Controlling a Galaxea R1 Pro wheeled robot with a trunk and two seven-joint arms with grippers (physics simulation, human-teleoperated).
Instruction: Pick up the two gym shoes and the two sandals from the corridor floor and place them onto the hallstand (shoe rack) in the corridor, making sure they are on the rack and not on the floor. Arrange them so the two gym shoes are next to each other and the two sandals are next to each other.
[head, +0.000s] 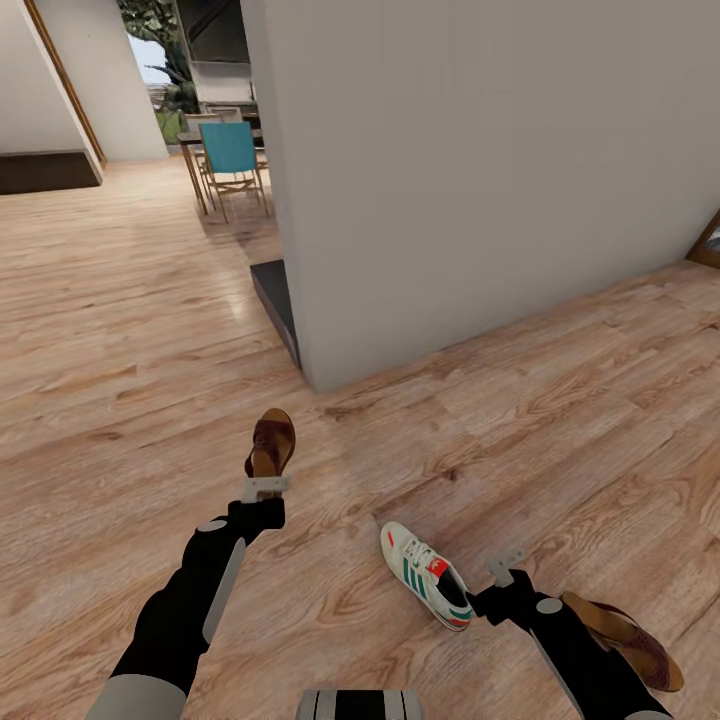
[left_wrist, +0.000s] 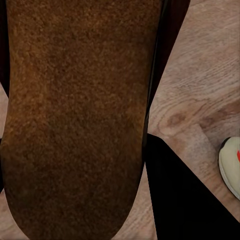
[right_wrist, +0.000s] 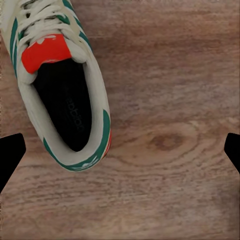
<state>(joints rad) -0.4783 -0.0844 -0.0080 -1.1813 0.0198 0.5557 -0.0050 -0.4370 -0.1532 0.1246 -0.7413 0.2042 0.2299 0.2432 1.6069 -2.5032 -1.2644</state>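
Observation:
My left gripper (head: 265, 488) is shut on a brown sandal (head: 271, 443), holding it at the heel. In the left wrist view its suede sole (left_wrist: 75, 120) is right against the camera, with one black finger (left_wrist: 185, 200) beside it. A white gym shoe (head: 427, 575) with green stripes and a red tongue lies on the corridor floor (head: 560, 420). My right gripper (head: 505, 568) hangs open just beside its heel. In the right wrist view the shoe (right_wrist: 62, 85) lies off to one side of the open gripper (right_wrist: 120, 155). Another sandal (head: 625, 640) lies on the floor by my right forearm. The hallstand is out of view.
A white wall corner (head: 400, 200) juts out ahead, with a dark low block (head: 275, 295) at its left foot. Behind it stand a teal chair (head: 232, 155) and a table. Wood-plank floor stretches open to the left and right.

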